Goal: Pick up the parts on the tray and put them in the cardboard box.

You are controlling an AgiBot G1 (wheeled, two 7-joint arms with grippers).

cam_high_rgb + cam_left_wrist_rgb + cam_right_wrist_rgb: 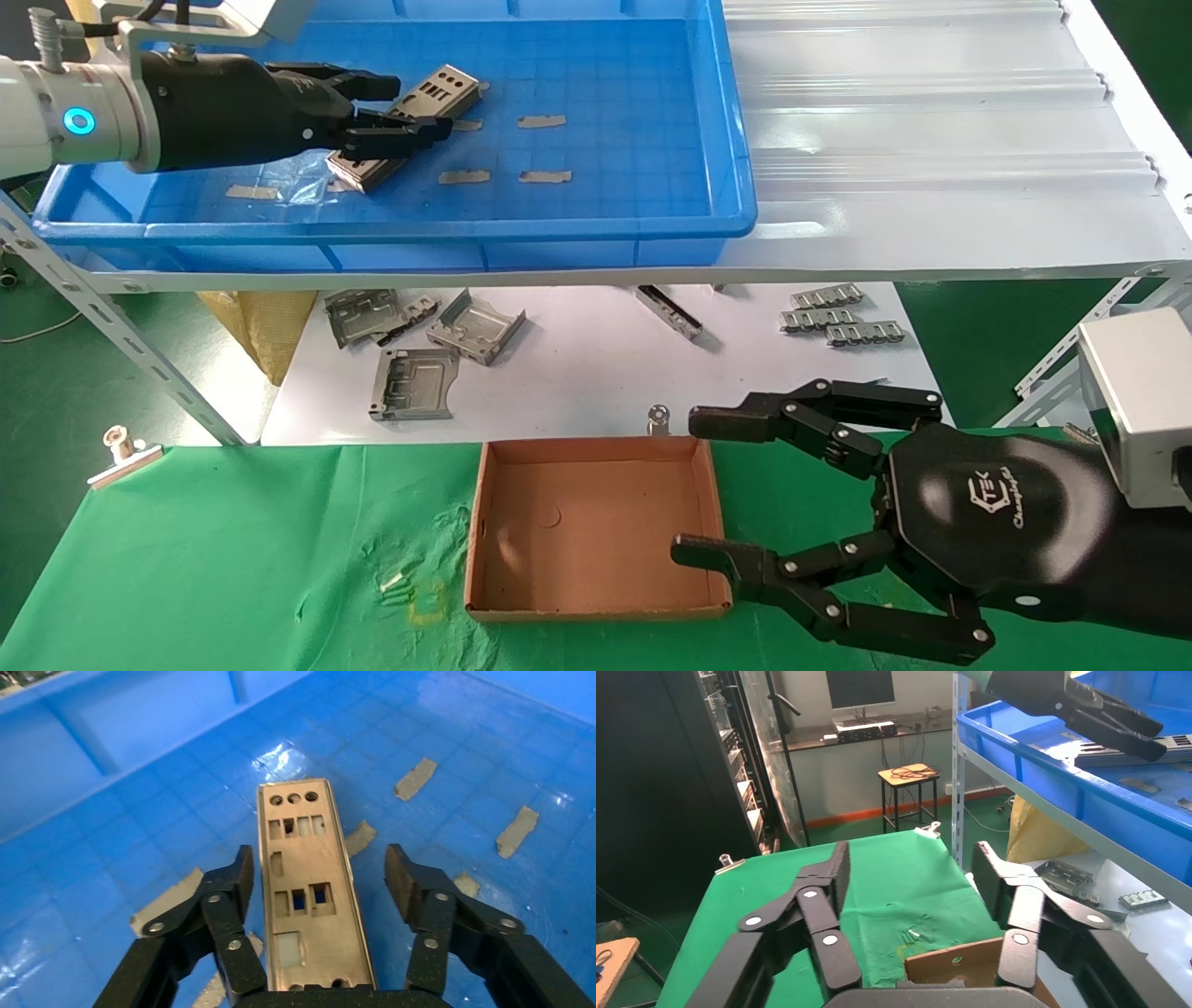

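Observation:
A small pile of thin silver-grey parts (438, 93) with round and rectangular cut-outs lies on the floor of the blue tray (605, 140). My left gripper (410, 112) is open over the pile. In the left wrist view the top part (309, 881) lies between the spread fingers (235, 881), close to one finger and apart from the other. My left gripper (320, 874) holds nothing. The brown cardboard box (596, 522) sits empty on the green cloth. My right gripper (698, 489) is open and empty at the box's right wall; it also shows in the right wrist view (912, 874).
The tray stands on a white corrugated sheet (931, 140) on a raised shelf. Tan tape strips (545, 175) dot the tray floor. Below, bent grey brackets (428, 345) and ridged clip strips (838, 317) lie on a white board. A clamp (121, 447) holds the green cloth.

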